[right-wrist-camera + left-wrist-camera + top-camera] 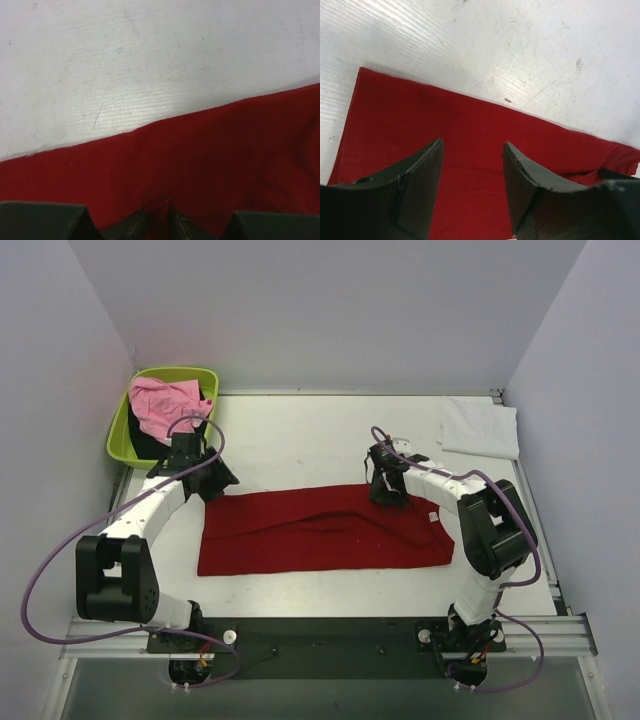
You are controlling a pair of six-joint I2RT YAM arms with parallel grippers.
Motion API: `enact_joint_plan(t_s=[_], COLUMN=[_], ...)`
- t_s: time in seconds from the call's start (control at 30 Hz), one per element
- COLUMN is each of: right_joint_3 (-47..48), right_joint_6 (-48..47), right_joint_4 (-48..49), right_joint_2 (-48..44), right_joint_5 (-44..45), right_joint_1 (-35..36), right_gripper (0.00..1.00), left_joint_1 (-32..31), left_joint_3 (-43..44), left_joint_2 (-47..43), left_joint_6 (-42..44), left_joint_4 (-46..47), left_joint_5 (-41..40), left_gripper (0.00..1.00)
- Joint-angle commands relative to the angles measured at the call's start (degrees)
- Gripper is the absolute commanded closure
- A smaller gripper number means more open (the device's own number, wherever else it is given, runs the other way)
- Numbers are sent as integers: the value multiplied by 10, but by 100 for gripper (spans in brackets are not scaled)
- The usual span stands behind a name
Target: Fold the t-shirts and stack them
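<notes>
The deep red t-shirt [320, 532] lies folded into a long strip across the middle of the table. My left gripper [216, 486] is at its far left corner, open, its fingers [420, 175] spread just above the red cloth [420, 115]. My right gripper [388, 492] is on the strip's far edge right of centre, closing on a pinch of the red t-shirt [200, 150]. A white t-shirt [480, 427] lies folded at the far right. A pink t-shirt [163, 405] lies over a black t-shirt [150, 445] in the tub.
The lime-green plastic tub [122, 425] stands at the far left corner. White walls close in the left, back and right sides. The white table [300, 435] shows bare between tub and white shirt.
</notes>
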Motion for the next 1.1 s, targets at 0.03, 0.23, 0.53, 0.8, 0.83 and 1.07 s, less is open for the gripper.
enact_joint_plan(t_s=[0.03, 0.23, 0.53, 0.8, 0.83, 1.07], right_joint_3=[1, -1, -55, -127, -135, -180], right_joint_6=[8, 4, 2, 33, 38, 94], right_joint_4=[-5, -22, -69, -105, -106, -139], right_joint_2=[3, -22, -129, -219, -227, -266], right_joint_5=[1, 15, 68, 106, 108, 139], right_joint_1=[4, 10, 67, 125, 132, 228], right_gripper=[85, 100, 100, 100, 100, 100], left_joint_1=[3, 3, 3, 3, 3, 3], left_joint_3=[12, 5, -15, -47, -51, -72], left_joint_2=[-19, -19, -52, -78, -82, -99], left_joint_6=[14, 12, 12, 8, 7, 4], left_joint_4=[-7, -3, -3, 9, 11, 18], left_joint_5=[-3, -1, 4, 11, 12, 15], left_gripper=[40, 40, 40, 40, 40, 40])
